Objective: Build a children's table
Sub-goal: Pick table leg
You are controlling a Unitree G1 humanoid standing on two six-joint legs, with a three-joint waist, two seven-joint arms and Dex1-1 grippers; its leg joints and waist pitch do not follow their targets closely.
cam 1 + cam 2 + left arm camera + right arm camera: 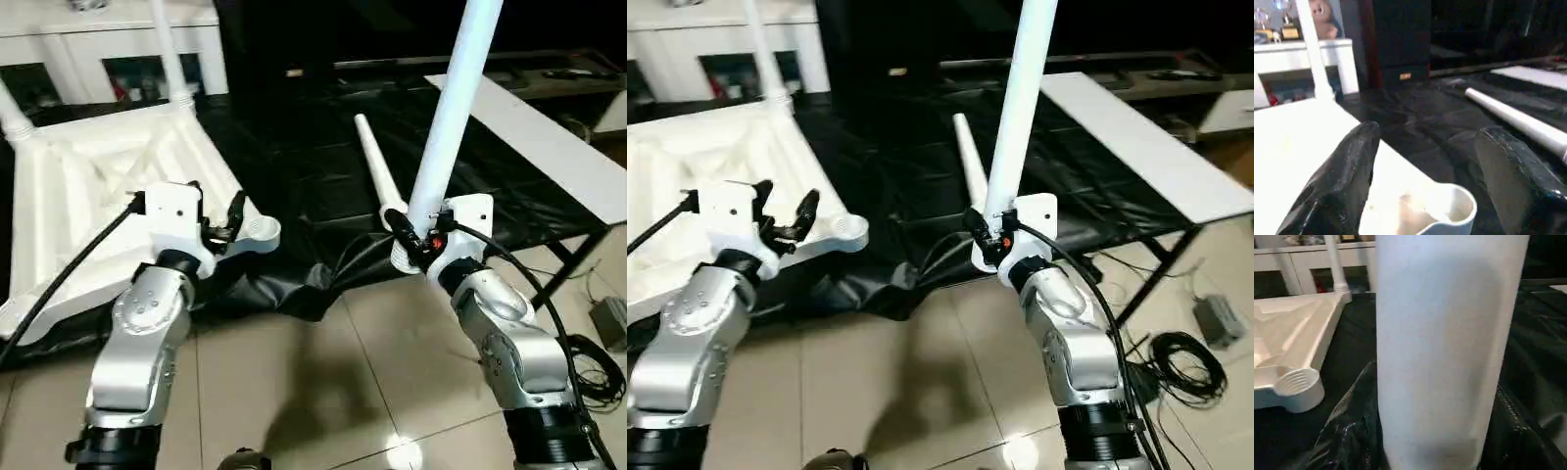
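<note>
On black-draped table: my right claw (419, 238) clamps upright long white tubular leg (453, 108); left claw (1425, 181) gapes over white ribbed plastic tabletop's round corner socket (1449, 208), threaded per right wrist.

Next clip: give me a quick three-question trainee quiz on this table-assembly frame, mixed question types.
1. True or false: the right pincer grips a leg held roughly upright.
2. How many legs already stand in the tabletop? A) none B) two C) four
3. Fill in: the open left pincer sits at the tabletop's empty corner ____.

Key: 1 true. 2 B: one at the far corner, another at the left edge. 3 socket. A spare leg lies on the black sheet.
</note>
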